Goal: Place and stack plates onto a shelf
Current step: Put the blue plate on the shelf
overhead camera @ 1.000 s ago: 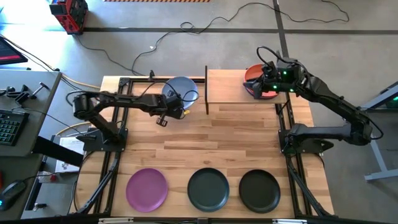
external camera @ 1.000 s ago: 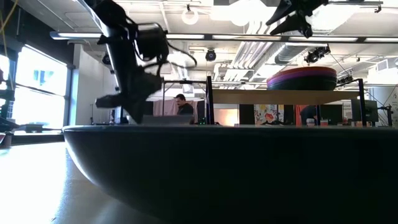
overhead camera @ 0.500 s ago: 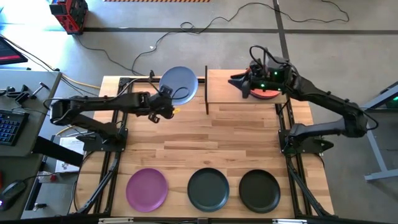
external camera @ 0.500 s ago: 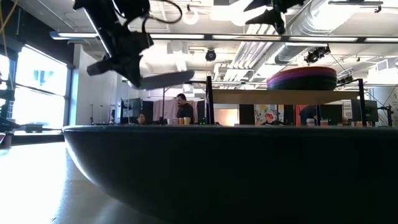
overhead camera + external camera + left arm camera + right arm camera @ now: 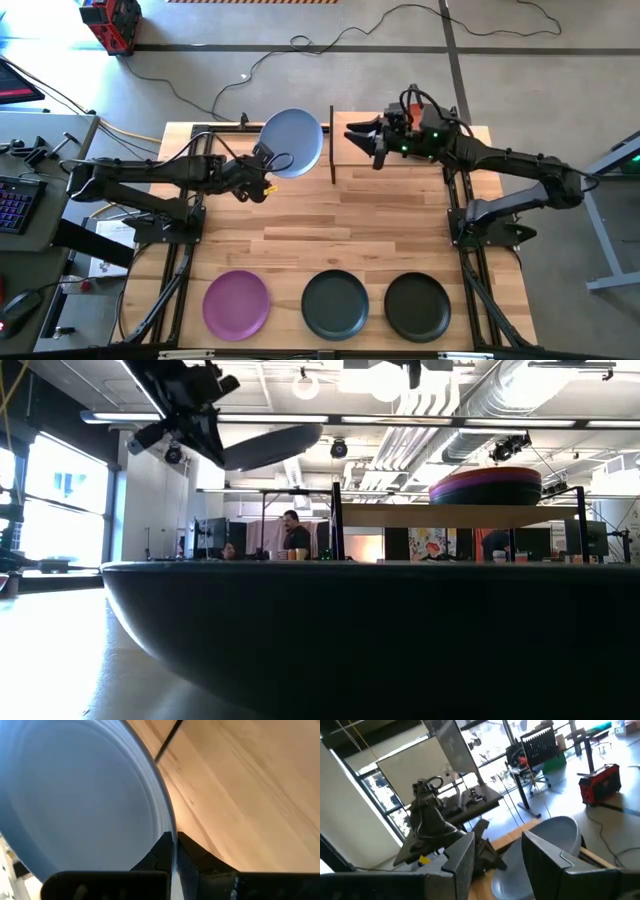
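Observation:
My left gripper is shut on a pale blue plate, held in the air over the far left of the table, beside the shelf's dark post. In the low view that plate hangs high, above the level of the shelf board. A stack of plates, purple and orange among them, rests on the board's right part. My right gripper is open over the shelf, pointing level toward the blue plate. My left gripper pinches the blue plate's rim between its two fingers, one on each face of the plate. The fingers slant in from the table's left. The plate is lifted clear of the table and tilted, its free edge higher than the held edge.
A purple plate and two dark plates lie in a row along the table's near edge. One dark plate fills the low view's foreground. People stand in the room beyond the table.
My left gripper has risen and drawn back toward the table's left, lifting the blue plate clear of the table and tipping its free edge up. My right gripper, still open, has left the stack and gone along the shelf toward the table's left, swinging from slanting down to level.

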`<state>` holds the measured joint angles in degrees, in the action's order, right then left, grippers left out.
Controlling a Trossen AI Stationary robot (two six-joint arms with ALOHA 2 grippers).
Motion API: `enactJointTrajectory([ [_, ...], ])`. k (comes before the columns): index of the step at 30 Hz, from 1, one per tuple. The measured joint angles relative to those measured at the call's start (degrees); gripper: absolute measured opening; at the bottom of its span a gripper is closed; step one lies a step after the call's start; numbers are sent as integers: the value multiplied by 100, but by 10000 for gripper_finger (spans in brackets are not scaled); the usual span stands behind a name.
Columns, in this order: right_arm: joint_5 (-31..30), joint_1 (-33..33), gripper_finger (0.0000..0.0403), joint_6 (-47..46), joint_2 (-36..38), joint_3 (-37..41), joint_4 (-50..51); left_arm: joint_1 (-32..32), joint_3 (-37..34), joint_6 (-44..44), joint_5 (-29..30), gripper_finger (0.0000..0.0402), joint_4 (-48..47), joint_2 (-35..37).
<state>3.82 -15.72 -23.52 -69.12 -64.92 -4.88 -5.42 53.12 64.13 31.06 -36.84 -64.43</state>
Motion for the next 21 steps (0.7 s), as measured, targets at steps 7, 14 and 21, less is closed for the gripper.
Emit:
enactJointTrajectory([
  [7,-901,479,147,656,-350,-864,453,172,382,169,14,1,-333,7],
  [14,-1876,563,147,236,-980,-2067,2203,189,527,171,6,1,-629,-1],
  [21,-2096,563,147,-1035,-1902,-3288,4272,281,525,159,-145,1,-1129,-288],
])
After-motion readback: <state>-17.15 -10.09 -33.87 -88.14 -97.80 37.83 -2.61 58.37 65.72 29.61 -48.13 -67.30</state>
